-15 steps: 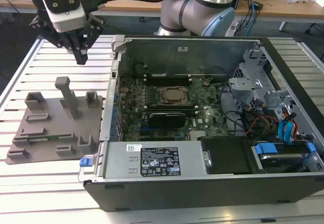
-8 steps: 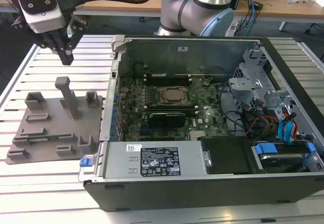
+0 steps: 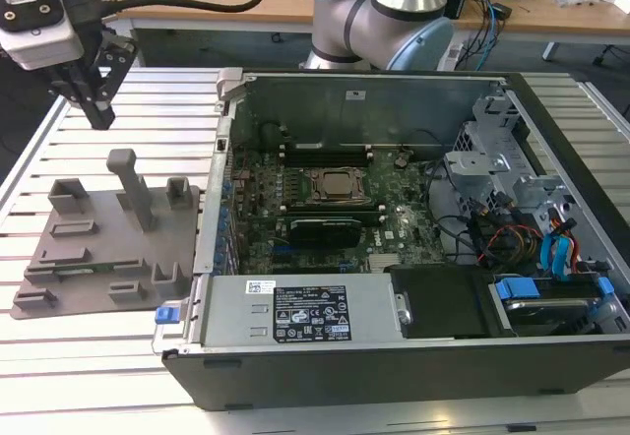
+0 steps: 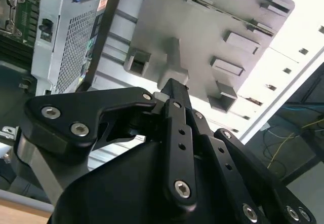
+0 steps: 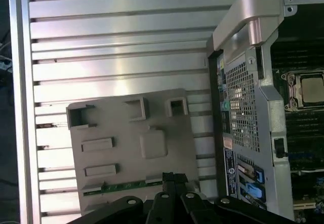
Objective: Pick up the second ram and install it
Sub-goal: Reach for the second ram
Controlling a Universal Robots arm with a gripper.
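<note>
The second ram (image 5: 126,186) is a slim green stick lying in a slot along one edge of the grey holder plate (image 5: 131,143). In the exterior view the holder plate (image 3: 98,248) rests on the slatted table, to the left of the open computer case (image 3: 394,218). My gripper (image 3: 101,118) hangs well above the table, over the plate, with its black fingers together and nothing between them. In the first wrist view the gripper (image 5: 173,175) appears close to one end of the ram. The gripper (image 4: 174,83) points down at the plate.
Inside the case lies the motherboard with the square metal processor socket (image 3: 338,187) and long memory slots (image 3: 325,226) on either side of it. A power supply (image 3: 295,315) and cabled drive bays (image 3: 532,248) occupy the case's front and the exterior view's right. Upright grey posts (image 3: 133,184) rise from the holder plate.
</note>
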